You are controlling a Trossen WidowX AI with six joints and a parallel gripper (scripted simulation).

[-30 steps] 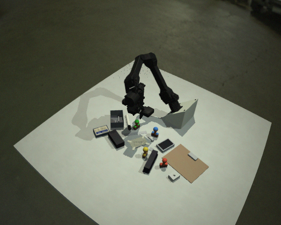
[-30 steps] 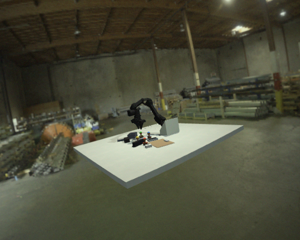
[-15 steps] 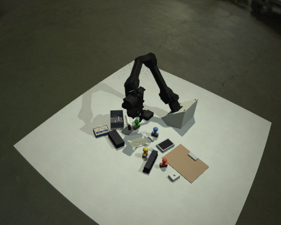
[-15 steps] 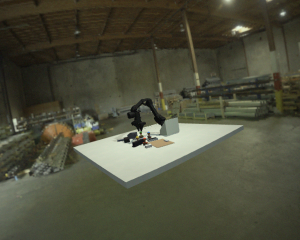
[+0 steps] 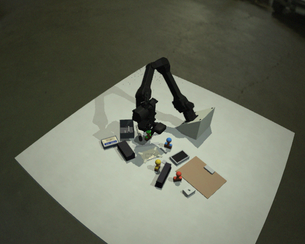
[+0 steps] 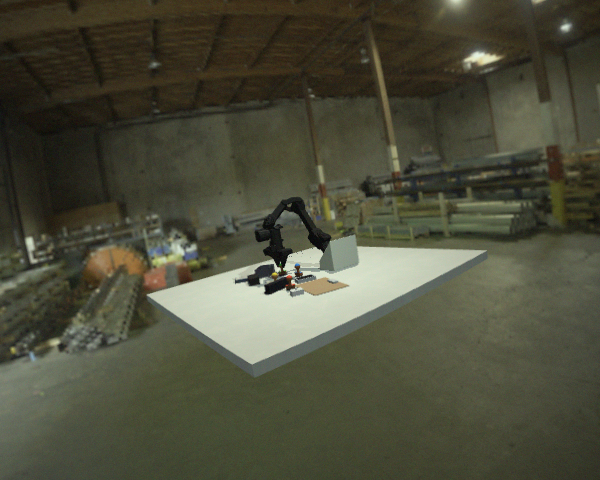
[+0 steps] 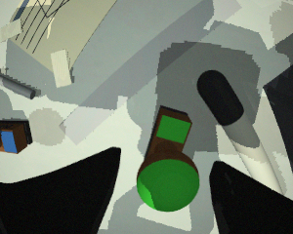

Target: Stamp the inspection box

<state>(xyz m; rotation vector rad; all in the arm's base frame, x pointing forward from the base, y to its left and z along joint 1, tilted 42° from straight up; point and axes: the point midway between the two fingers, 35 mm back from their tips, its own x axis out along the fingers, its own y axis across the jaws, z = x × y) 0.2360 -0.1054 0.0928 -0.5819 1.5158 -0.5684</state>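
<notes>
My gripper (image 5: 147,130) (image 7: 167,164) is open, its two dark fingers on either side of the green-topped stamp (image 5: 148,135) (image 7: 168,187). The stamp stands upright on the bench and is not gripped. A blue-topped stamp (image 5: 169,141) (image 7: 9,141), a yellow-topped stamp (image 5: 157,162) and a red-topped stamp (image 5: 178,176) also stand on the bench. No PASS lettering is readable on any stamp. The beige card (image 5: 142,154) (image 7: 83,24) is taped down, with dark outlines on it, partly shadowed. The ink pad (image 5: 179,156) has a black top and lies right of the card.
A white pen with black cap (image 5: 140,138) (image 7: 220,97) lies close beside the green stamp. A dark tray (image 5: 126,136), a blue-and-cream box (image 5: 110,142) and a black block (image 5: 125,150) stand left. A long black block (image 5: 163,175), brown board (image 5: 200,179) and grey wedge (image 5: 205,126) stand right.
</notes>
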